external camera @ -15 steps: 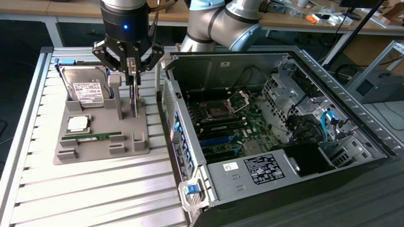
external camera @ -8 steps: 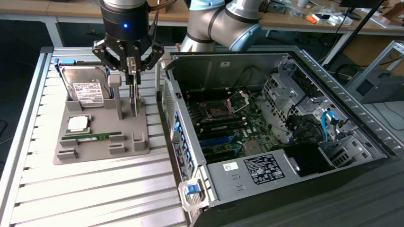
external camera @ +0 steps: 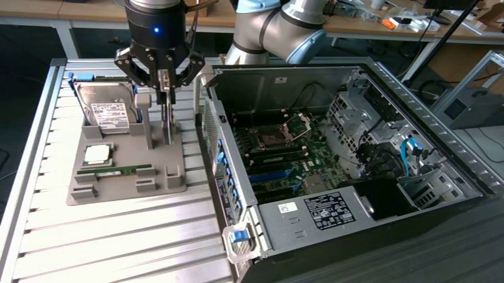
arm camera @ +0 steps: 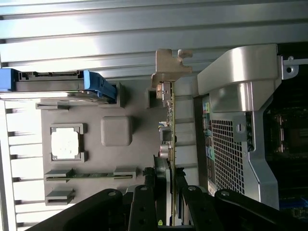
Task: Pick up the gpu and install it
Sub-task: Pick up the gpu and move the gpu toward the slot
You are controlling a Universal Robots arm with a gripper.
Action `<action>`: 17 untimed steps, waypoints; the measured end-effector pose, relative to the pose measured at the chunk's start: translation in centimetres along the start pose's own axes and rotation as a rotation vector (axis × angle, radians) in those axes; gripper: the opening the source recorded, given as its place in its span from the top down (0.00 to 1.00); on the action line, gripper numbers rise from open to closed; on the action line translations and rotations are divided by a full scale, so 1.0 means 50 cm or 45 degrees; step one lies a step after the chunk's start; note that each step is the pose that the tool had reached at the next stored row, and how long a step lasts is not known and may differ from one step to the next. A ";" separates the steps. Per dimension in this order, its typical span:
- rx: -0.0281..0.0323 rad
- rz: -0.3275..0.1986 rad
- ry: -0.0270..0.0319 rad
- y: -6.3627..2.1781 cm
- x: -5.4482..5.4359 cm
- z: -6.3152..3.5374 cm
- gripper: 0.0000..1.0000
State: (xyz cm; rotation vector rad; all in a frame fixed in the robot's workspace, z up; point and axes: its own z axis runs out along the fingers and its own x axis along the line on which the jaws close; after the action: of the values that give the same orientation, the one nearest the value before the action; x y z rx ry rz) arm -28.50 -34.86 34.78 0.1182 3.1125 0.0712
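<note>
The gpu is a thin dark card standing on edge over the grey holder tray, beside the open computer case. My gripper comes straight down onto its top edge, with the fingers pressed against both faces of the card. In the wrist view the gpu appears edge-on, its silver bracket at the far end, and my gripper is shut on it. I cannot tell whether the card's lower edge still rests in the tray's slot.
On the tray lie a silver hard drive, a square processor and a green memory stick. The case's motherboard faces up, with a blue slot. The case's perforated rear wall stands close to the card.
</note>
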 end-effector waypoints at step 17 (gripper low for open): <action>-0.0034 0.000 0.0002 0.000 0.000 -0.008 0.73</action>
State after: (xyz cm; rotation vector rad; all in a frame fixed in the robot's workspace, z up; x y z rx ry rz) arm -28.50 -34.86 35.21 0.1182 3.1124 0.0753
